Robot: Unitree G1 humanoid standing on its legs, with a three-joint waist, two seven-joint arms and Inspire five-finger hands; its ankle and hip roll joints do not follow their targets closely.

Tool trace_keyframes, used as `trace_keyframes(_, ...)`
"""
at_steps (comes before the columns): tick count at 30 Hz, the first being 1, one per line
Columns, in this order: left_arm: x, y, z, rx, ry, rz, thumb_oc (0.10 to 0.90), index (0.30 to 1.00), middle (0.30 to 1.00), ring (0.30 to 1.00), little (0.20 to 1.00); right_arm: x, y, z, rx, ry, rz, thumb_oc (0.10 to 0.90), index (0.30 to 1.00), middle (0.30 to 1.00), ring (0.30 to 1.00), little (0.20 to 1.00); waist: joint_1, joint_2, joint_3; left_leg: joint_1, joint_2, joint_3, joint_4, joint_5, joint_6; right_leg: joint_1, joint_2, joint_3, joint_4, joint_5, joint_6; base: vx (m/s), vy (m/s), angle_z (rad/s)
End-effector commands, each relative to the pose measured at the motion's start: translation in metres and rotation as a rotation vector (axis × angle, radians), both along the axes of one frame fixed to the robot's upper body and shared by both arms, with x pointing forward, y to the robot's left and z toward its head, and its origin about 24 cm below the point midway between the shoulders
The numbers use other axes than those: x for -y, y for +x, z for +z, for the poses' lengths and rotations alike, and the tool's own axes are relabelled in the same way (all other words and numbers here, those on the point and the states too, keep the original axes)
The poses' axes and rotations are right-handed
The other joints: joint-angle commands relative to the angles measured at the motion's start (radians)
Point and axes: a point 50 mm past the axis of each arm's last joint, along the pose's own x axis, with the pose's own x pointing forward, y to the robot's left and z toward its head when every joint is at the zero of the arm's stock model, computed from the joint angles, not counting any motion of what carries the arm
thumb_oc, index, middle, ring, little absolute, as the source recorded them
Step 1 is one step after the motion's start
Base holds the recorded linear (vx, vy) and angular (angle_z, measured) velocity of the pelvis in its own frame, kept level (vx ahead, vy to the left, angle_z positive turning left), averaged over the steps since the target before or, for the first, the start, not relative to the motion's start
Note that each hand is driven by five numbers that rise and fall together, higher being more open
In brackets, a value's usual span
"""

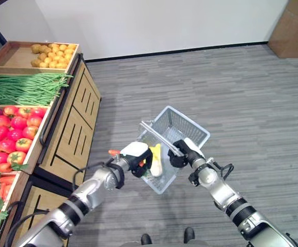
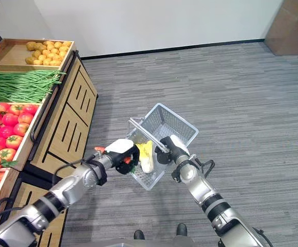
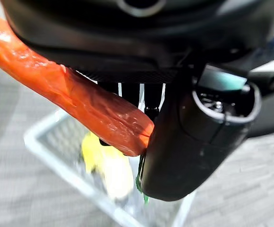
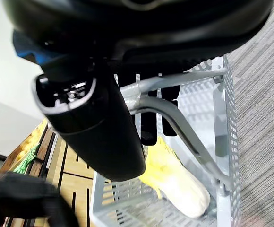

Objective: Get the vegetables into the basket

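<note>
The carrot (image 3: 75, 99) sits pinched between the thumb and curled fingers of the left hand (image 1: 136, 157), right at the near rim of the basket (image 1: 187, 123), which the right hand (image 1: 182, 152) carries with its fingers wrapped round the handle (image 4: 175, 118) (a pale yellow vegetable (image 2: 146, 156) already lies inside). To finish well, I'd bring the carrot past the rim and low over the mesh before letting go, keeping clear of the handle. The produce stand (image 1: 69, 128) lies close on the left, with open floor (image 1: 252, 92) elsewhere.

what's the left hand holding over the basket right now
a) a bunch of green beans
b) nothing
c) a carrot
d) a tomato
c: the left hand has its fingers curled round an orange carrot, held at the edge of the grey basket that the right hand carries by the handle.
</note>
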Motion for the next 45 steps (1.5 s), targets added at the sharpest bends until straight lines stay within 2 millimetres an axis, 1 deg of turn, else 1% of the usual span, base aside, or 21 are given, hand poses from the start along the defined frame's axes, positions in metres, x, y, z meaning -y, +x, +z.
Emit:
trace_keyframes(1, 0.005, 0.033, 0.023, 0.160, 0.090, -0.017, 0.400, 0.300, 0.300, 0.300, 0.300, -0.055, 0.007, 0.091, 0.343, 0.330, 0.259, 0.400, 0.300, 0.300, 0.300, 0.300, -0.011, -0.034, -0.053, 0.015, 0.014, -0.009, 0.081, -0.121, -0.002, -0.035, -0.050, 0.017, 0.169, -0.124, 0.030, 0.03, -0.047, -0.11)
trace_keyframes(2, 0.005, 0.034, 0.015, 0.137, 0.110, 0.000, 0.400, 0.300, 0.300, 0.300, 0.300, -0.060, -0.002, 0.096, 0.343, 0.378, 0.309, 0.400, 0.300, 0.300, 0.300, 0.300, -0.020, -0.030, -0.050, 0.014, 0.015, -0.003, 0.079, -0.118, -0.005, -0.039, -0.049, 0.021, 0.172, -0.124, 0.030, 0.03, -0.036, -0.18)
trace_keyframes(4, 0.008, 0.036, 0.013, 0.133, 0.125, -0.003, 0.400, 0.300, 0.300, 0.300, 0.300, -0.062, -0.009, 0.102, 0.354, 0.407, 0.354, 0.400, 0.300, 0.300, 0.300, 0.300, -0.029, -0.027, -0.048, 0.014, 0.017, 0.004, 0.078, -0.117, -0.007, -0.044, -0.047, 0.026, 0.172, -0.123, 0.030, 0.02, -0.027, -0.35)
trace_keyframes(5, 0.010, 0.035, 0.008, 0.119, 0.135, 0.002, 0.400, 0.300, 0.300, 0.300, 0.300, -0.064, -0.015, 0.101, 0.337, 0.429, 0.378, 0.400, 0.300, 0.300, 0.300, 0.300, -0.035, -0.026, -0.047, 0.015, 0.019, 0.008, 0.076, -0.115, -0.008, -0.047, -0.046, 0.031, 0.172, -0.122, 0.030, 0.03, -0.031, -0.30)
trace_keyframes(6, 0.015, 0.036, 0.006, 0.122, 0.175, -0.024, 0.400, 0.300, 0.300, 0.300, 0.300, -0.069, -0.021, 0.105, 0.337, 0.443, 0.434, 0.400, 0.300, 0.300, 0.300, 0.300, -0.046, -0.024, -0.042, 0.014, 0.021, 0.017, 0.078, -0.115, -0.010, -0.052, -0.044, 0.036, 0.175, -0.122, 0.029, 0.02, -0.025, -0.13)
trace_keyframes(10, 0.021, 0.039, 0.006, 0.128, 0.185, -0.039, 0.400, 0.300, 0.300, 0.300, 0.300, -0.075, -0.030, 0.103, 0.296, 0.443, 0.509, 0.400, 0.300, 0.300, 0.300, 0.300, -0.054, -0.023, -0.033, 0.013, 0.024, 0.025, 0.081, -0.116, -0.012, -0.059, -0.041, 0.047, 0.180, -0.121, 0.028, 0.01, -0.016, -0.09)
trace_keyframes(14, 0.028, 0.036, -0.002, 0.115, 0.222, -0.077, 0.400, 0.300, 0.300, 0.300, 0.300, -0.084, -0.042, 0.098, 0.185, 0.552, 0.585, 0.400, 0.300, 0.300, 0.300, 0.300, -0.066, -0.022, -0.022, 0.012, 0.026, 0.035, 0.090, -0.119, -0.014, -0.063, -0.040, 0.057, 0.182, -0.120, 0.028, 0.00, -0.003, -0.02)
trace_keyframes(15, 0.029, 0.034, -0.006, 0.098, 0.229, -0.074, 0.600, 0.580, 0.580, 0.580, 0.580, -0.087, -0.044, 0.099, 0.174, 0.569, 0.605, 0.400, 0.300, 0.300, 0.300, 0.300, -0.068, -0.022, -0.020, 0.011, 0.026, 0.037, 0.090, -0.119, -0.014, -0.064, -0.040, 0.059, 0.180, -0.120, 0.028, 0.00, 0.000, 0.00)
trace_keyframes(16, 0.029, 0.032, -0.012, 0.079, 0.247, -0.081, 0.900, 1.000, 1.000, 1.000, 1.000, -0.088, -0.045, 0.102, 0.186, 0.557, 0.631, 0.400, 0.300, 0.300, 0.300, 0.300, -0.068, -0.023, -0.020, 0.010, 0.027, 0.038, 0.091, -0.120, -0.014, -0.063, -0.040, 0.060, 0.178, -0.119, 0.029, 0.00, 0.000, 0.00)
trace_keyframes(17, 0.029, 0.032, -0.012, 0.080, 0.247, -0.081, 0.900, 1.000, 1.000, 1.000, 1.000, -0.088, -0.045, 0.102, 0.186, 0.557, 0.631, 0.400, 0.300, 0.300, 0.300, 0.300, -0.068, -0.022, -0.020, 0.010, 0.027, 0.038, 0.091, -0.120, -0.014, -0.063, -0.040, 0.060, 0.178, -0.119, 0.029, 0.00, 0.000, 0.00)
trace_keyframes(18, 0.031, 0.026, -0.020, 0.051, 0.272, -0.096, 0.900, 1.000, 1.000, 1.000, 1.000, -0.091, -0.044, 0.105, 0.189, 0.563, 0.643, 0.400, 0.300, 0.300, 0.300, 0.300, -0.070, -0.023, -0.020, 0.013, 0.026, 0.042, 0.089, -0.121, -0.013, -0.061, -0.041, 0.063, 0.172, -0.116, 0.029, 0.00, 0.000, 0.00)
trace_keyframes(26, 0.033, 0.022, -0.027, 0.027, 0.251, -0.075, 0.900, 1.000, 1.000, 1.000, 1.000, -0.094, -0.041, 0.108, 0.204, 0.550, 0.650, 0.400, 0.300, 0.300, 0.300, 0.300, -0.065, -0.021, -0.022, 0.015, 0.020, 0.055, 0.065, -0.113, -0.012, -0.060, -0.043, 0.068, 0.139, -0.092, 0.037, -0.02, 0.009, -0.06)
trace_keyframes(29, 0.033, 0.021, -0.029, 0.014, 0.232, -0.060, 0.900, 1.000, 1.000, 1.000, 1.000, -0.093, -0.039, 0.104, 0.208, 0.507, 0.639, 0.400, 0.300, 0.300, 0.300, 0.300, -0.062, -0.022, -0.027, 0.015, 0.019, 0.059, 0.061, -0.112, -0.012, -0.061, -0.043, 0.072, 0.128, -0.085, 0.038, -0.01, 0.004, -0.01)
trace_keyframes(34, 0.030, 0.019, -0.030, -0.005, 0.192, -0.022, 0.900, 1.000, 1.000, 1.000, 1.000, -0.086, -0.032, 0.085, 0.175, 0.418, 0.576, 0.400, 0.300, 0.300, 0.300, 0.300, -0.055, -0.025, -0.031, 0.018, 0.021, 0.060, 0.065, -0.114, -0.011, -0.053, -0.041, 0.074, 0.120, -0.083, 0.036, 0.00, 0.000, 0.00)
trace_keyframes(36, 0.030, 0.019, -0.030, -0.005, 0.192, -0.022, 0.900, 1.000, 1.000, 1.000, 1.000, -0.086, -0.032, 0.085, 0.175, 0.418, 0.576, 0.400, 0.300, 0.300, 0.300, 0.300, -0.055, -0.026, -0.031, 0.019, 0.021, 0.059, 0.064, -0.114, -0.011, -0.052, -0.041, 0.074, 0.119, -0.083, 0.036, 0.00, 0.000, 0.00)
trace_keyframes(38, 0.027, 0.017, -0.031, -0.021, 0.141, 0.018, 0.900, 1.000, 1.000, 1.000, 1.000, -0.074, -0.028, 0.063, 0.136, 0.335, 0.493, 0.400, 0.300, 0.300, 0.300, 0.300, -0.048, -0.026, -0.036, 0.021, 0.021, 0.054, 0.062, -0.113, -0.012, -0.045, -0.041, 0.068, 0.115, -0.084, 0.035, 0.00, 0.000, 0.00)
trace_keyframes(39, 0.025, 0.017, -0.031, -0.024, 0.128, 0.035, 0.900, 1.000, 1.000, 1.000, 1.000, -0.071, -0.027, 0.059, 0.126, 0.319, 0.473, 0.400, 0.300, 0.300, 0.300, 0.300, -0.047, -0.026, -0.038, 0.022, 0.021, 0.051, 0.060, -0.113, -0.012, -0.042, -0.041, 0.066, 0.113, -0.084, 0.035, 0.00, 0.000, 0.00)
trace_keyframes(41, 0.018, 0.017, -0.028, -0.035, 0.062, 0.087, 0.900, 1.000, 1.000, 1.000, 1.000, -0.049, -0.024, 0.033, 0.071, 0.232, 0.351, 0.400, 0.300, 0.300, 0.300, 0.300, -0.037, -0.024, -0.043, 0.026, 0.020, 0.043, 0.053, -0.110, -0.013, -0.035, -0.040, 0.058, 0.105, -0.083, 0.034, 0.00, 0.000, 0.00)
trace_keyframes(42, 0.018, 0.016, -0.028, -0.036, 0.063, 0.087, 0.900, 1.000, 1.000, 1.000, 1.000, -0.050, -0.024, 0.033, 0.071, 0.232, 0.351, 0.400, 0.300, 0.300, 0.300, 0.300, -0.037, -0.024, -0.044, 0.027, 0.020, 0.043, 0.052, -0.110, -0.013, -0.034, -0.040, 0.057, 0.104, -0.083, 0.034, 0.00, 0.000, 0.00)
trace_keyframes(44, 0.009, 0.014, -0.027, -0.046, 0.007, 0.135, 0.900, 1.000, 1.000, 1.000, 1.000, -0.032, -0.023, 0.017, 0.048, 0.150, 0.271, 0.400, 0.300, 0.300, 0.300, 0.300, -0.028, -0.024, -0.049, 0.029, 0.019, 0.035, 0.047, -0.107, -0.013, -0.025, -0.041, 0.048, 0.095, -0.080, 0.035, 0.00, -0.015, 0.12)
trace_keyframes(45, -0.009, 0.008, -0.030, -0.087, -0.072, 0.231, 0.900, 1.000, 1.000, 1.000, 1.000, -0.005, -0.025, -0.003, -0.002, 0.074, 0.151, 0.400, 0.300, 0.300, 0.300, 0.300, -0.017, -0.024, -0.053, 0.028, 0.017, 0.027, 0.040, -0.102, -0.014, -0.018, -0.042, 0.038, 0.083, -0.074, 0.035, 0.00, -0.018, 0.21)
